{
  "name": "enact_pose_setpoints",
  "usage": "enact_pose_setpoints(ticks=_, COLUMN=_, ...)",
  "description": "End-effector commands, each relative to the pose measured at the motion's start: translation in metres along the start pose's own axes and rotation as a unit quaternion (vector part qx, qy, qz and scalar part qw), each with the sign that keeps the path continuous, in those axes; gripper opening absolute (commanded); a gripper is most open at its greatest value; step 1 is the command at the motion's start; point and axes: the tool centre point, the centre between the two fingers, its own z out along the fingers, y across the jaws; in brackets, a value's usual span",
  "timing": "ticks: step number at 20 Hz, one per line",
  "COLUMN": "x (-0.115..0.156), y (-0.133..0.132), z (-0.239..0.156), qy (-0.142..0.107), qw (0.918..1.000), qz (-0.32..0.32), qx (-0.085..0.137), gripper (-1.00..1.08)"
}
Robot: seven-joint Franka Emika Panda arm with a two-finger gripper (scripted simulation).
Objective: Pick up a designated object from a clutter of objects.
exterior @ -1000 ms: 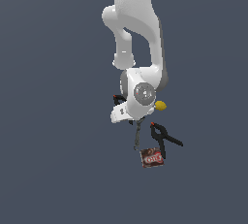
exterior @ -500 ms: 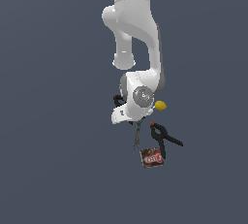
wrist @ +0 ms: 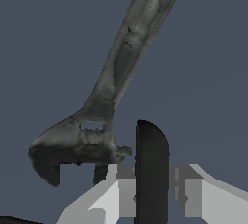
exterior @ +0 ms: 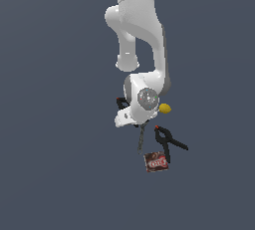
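Observation:
In the wrist view my gripper (wrist: 154, 182) straddles a black handle (wrist: 151, 155) of the designated object, a black spring clamp. One finger (wrist: 123, 189) touches the handle and a thin gap shows at the other, so the gripper is open. In the exterior view only a bit of this clamp (exterior: 121, 103) peeks out behind my white hand (exterior: 130, 116). The rest of the clutter of objects lies close by: the twin black clamp (exterior: 167, 142) with its orange-red tip, a thin grey wrench (exterior: 141, 137) (wrist: 116, 82), a yellow ball (exterior: 165, 108) and a brown-red packet (exterior: 156, 162).
The wrench's open jaw end (wrist: 63, 150) lies right beside my fingers. The arm's upper links (exterior: 137, 30) rise above the cluttered spot. Plain dark grey floor (exterior: 55, 139) surrounds the small group of objects.
The hand has barely shifted over the last second, drifting slightly toward the exterior view's right and down. The objects have barely moved.

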Motion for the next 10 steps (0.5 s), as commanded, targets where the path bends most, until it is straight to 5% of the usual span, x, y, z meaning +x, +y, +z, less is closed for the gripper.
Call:
enact_pose_setpoints(ticks=1, x=0.000, y=0.000, z=0.000, qy=0.000, qw=1.0000, qz=0.000, qx=0.000, gripper=-1.00)
enact_pose_setpoints(ticks=10, x=0.029, y=-0.003, z=-0.035, qy=0.059, qw=0.9982, qz=-0.002, qx=-0.011, gripper=-1.00)
